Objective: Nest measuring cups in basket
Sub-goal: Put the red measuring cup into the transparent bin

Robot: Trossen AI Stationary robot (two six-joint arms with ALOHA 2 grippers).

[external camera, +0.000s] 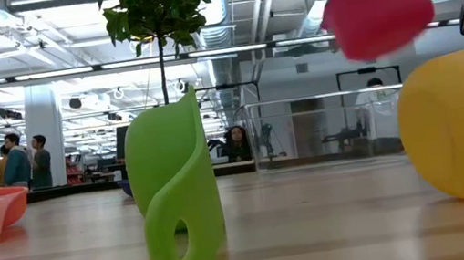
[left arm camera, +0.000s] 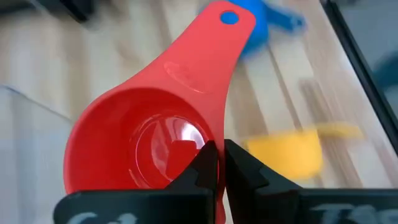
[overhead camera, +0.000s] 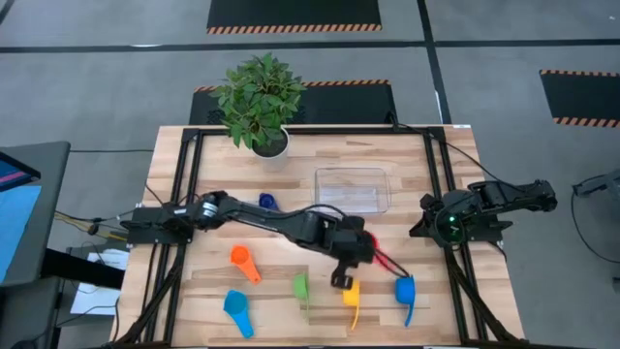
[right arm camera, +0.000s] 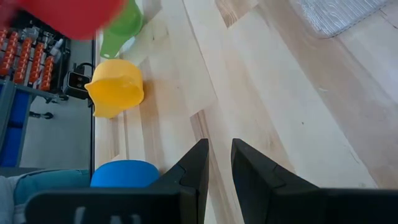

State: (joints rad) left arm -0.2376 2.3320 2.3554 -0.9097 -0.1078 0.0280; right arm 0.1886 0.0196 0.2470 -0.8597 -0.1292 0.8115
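My left gripper [overhead camera: 347,254] hovers over the table's middle, near the front, shut on the red measuring cup [left arm camera: 137,143], which the low view shows in the air [external camera: 375,7]. The clear basket [overhead camera: 352,189] stands just beyond it, toward the far edge. Lying on the table are the dark blue cup [overhead camera: 268,202], orange cup [overhead camera: 242,262], light blue cup [overhead camera: 237,310], yellow cup [overhead camera: 352,296] and blue cup [overhead camera: 405,291]. The green cup [external camera: 178,202] stands on its edge. My right gripper [right arm camera: 219,158] waits at the right edge, fingers nearly together, touching nothing. My left gripper pinches the wall of the red cup's bowl at the rim [left arm camera: 214,127], beside the base of the handle, one finger inside the bowl and one outside. The cup is lifted clear of the table. Its handle [left arm camera: 211,50] points away from the gripper, toward the blue cup.
A potted plant in a white pot [overhead camera: 262,107] stands at the table's far edge, left of the basket. Black frame rails run along the table's left [overhead camera: 184,194] and right sides. Bare wood lies between the basket and the row of cups.
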